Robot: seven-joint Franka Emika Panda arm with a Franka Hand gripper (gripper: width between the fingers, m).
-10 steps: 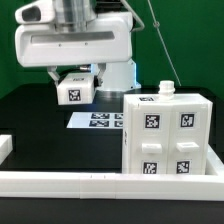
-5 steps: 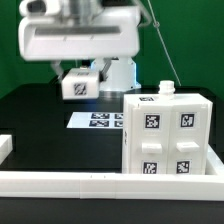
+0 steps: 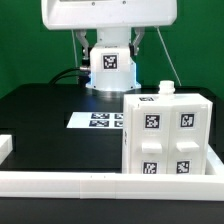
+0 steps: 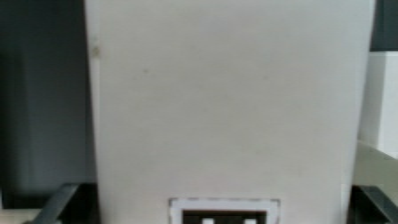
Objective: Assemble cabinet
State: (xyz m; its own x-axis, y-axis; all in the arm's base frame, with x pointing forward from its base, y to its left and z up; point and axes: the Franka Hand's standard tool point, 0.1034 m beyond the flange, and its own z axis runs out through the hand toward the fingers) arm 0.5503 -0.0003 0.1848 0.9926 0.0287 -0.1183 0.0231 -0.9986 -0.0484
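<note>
The cabinet (image 3: 165,135), a big white box with square tags on its front and top, stands at the exterior view's right, with a small white knob (image 3: 163,89) on its top. My gripper (image 3: 110,55) is high at the top middle, left of and above the cabinet, shut on a white tagged block (image 3: 110,63). In the wrist view this block (image 4: 222,100) fills most of the picture, with its tag (image 4: 226,212) near the jaws. A dark finger (image 4: 64,200) presses each of its sides.
The marker board (image 3: 92,120) lies flat on the black table, left of the cabinet. A long low white rail (image 3: 100,182) runs along the front, with a raised end (image 3: 5,147) at the exterior view's left. The arm's white base (image 3: 108,82) stands behind.
My gripper has risen with the tagged block and moved toward the exterior view's right, from low at the left to high at the middle. The cabinet has not moved.
</note>
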